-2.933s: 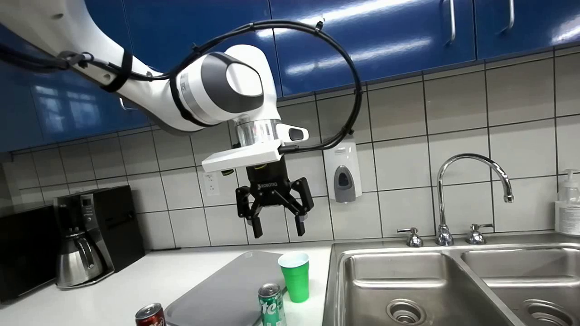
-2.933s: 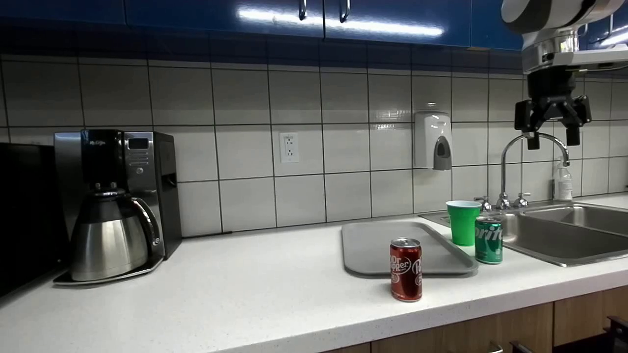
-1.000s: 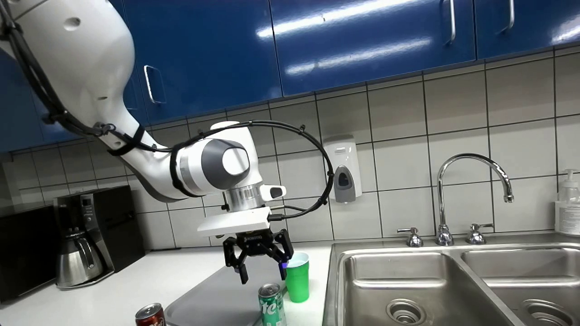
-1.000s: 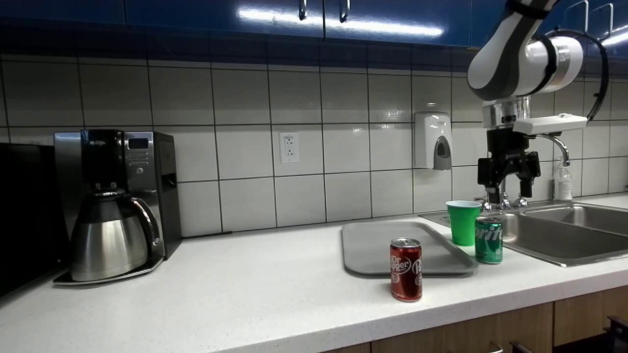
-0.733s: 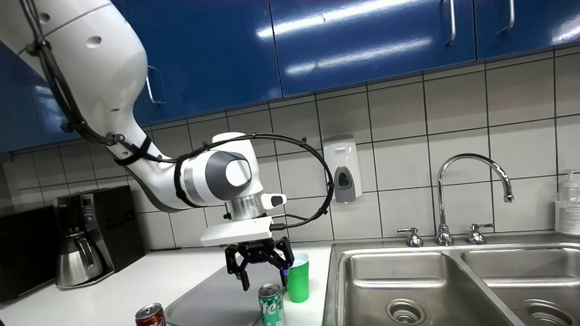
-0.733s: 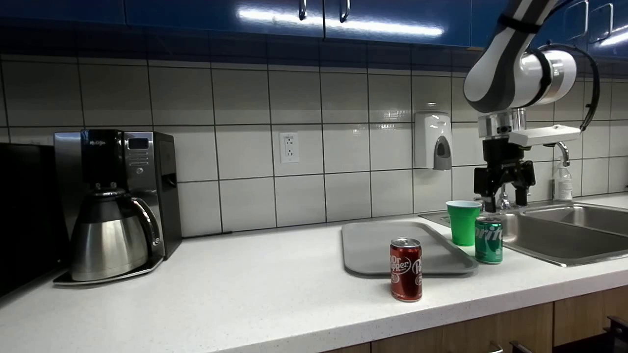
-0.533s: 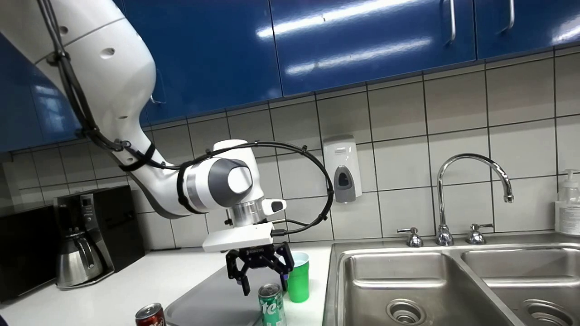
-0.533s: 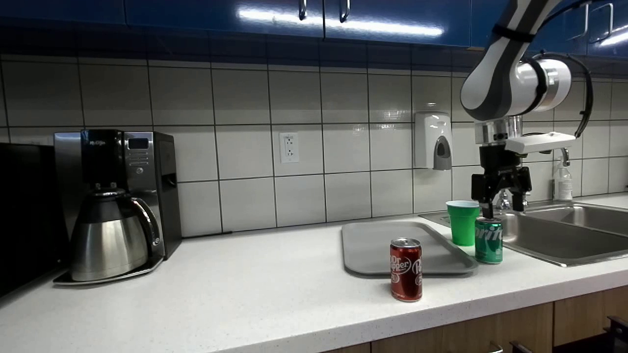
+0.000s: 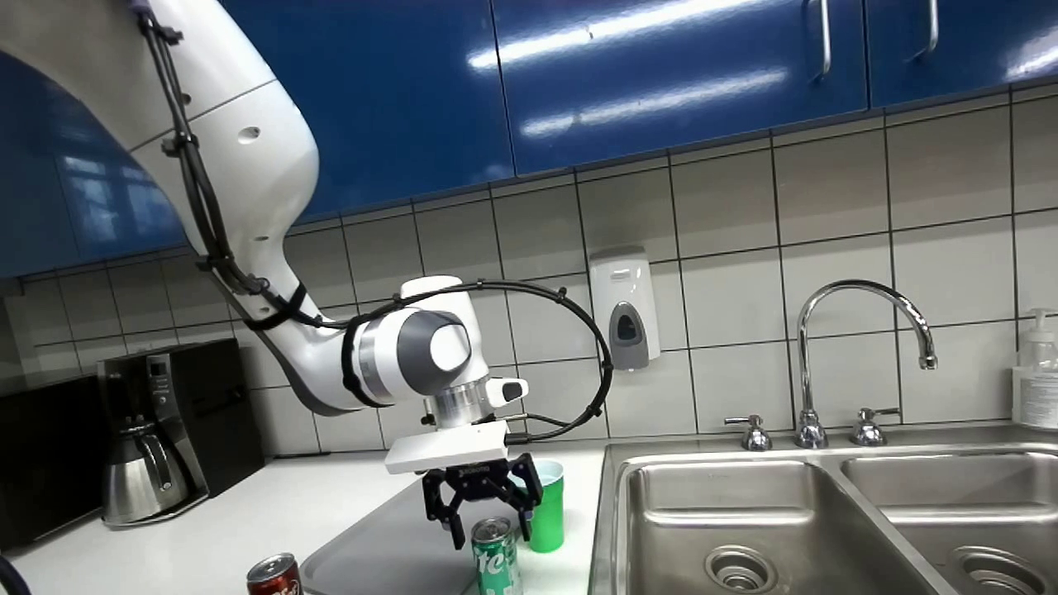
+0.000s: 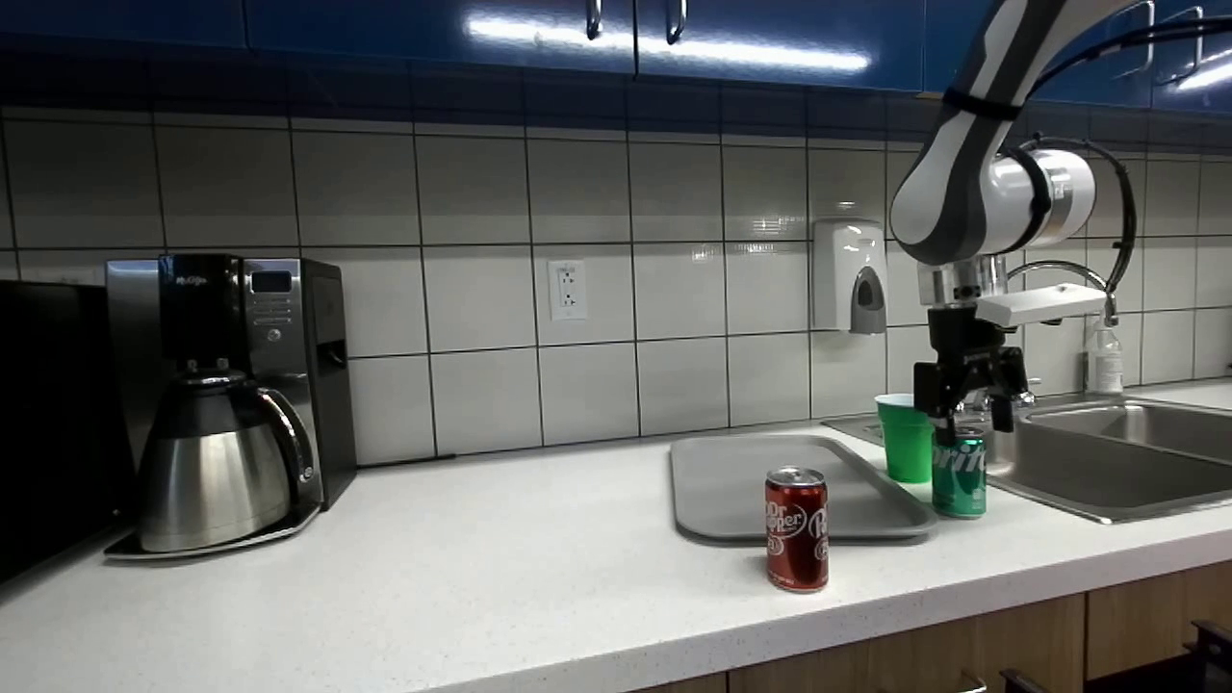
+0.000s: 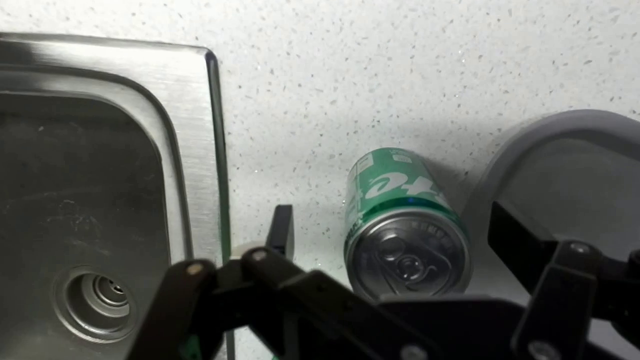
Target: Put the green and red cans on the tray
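The green can (image 9: 498,568) stands upright on the counter beside the tray; it also shows in an exterior view (image 10: 961,481) and the wrist view (image 11: 395,185). The red can (image 10: 797,529) stands upright in front of the tray, partly cut off in an exterior view (image 9: 275,576) and out of the wrist view. The grey tray (image 10: 741,481) lies flat with nothing on it; its corner shows in the wrist view (image 11: 585,175). My gripper (image 9: 493,537) points down, open, about level with the green can's top. In the wrist view (image 11: 392,235) its fingers lie either side of the lid, with gaps.
A green cup (image 10: 907,448) stands close behind the green can, near the right finger in an exterior view (image 9: 547,516). The steel sink (image 9: 612,512) borders the counter. A coffee maker (image 10: 221,404) stands at the far left. A soap dispenser (image 10: 849,274) hangs on the wall.
My gripper has come down from high above the counter to the green can's top, staying open. Over the last half second it has lowered slightly more. The cans, cup and tray have not moved.
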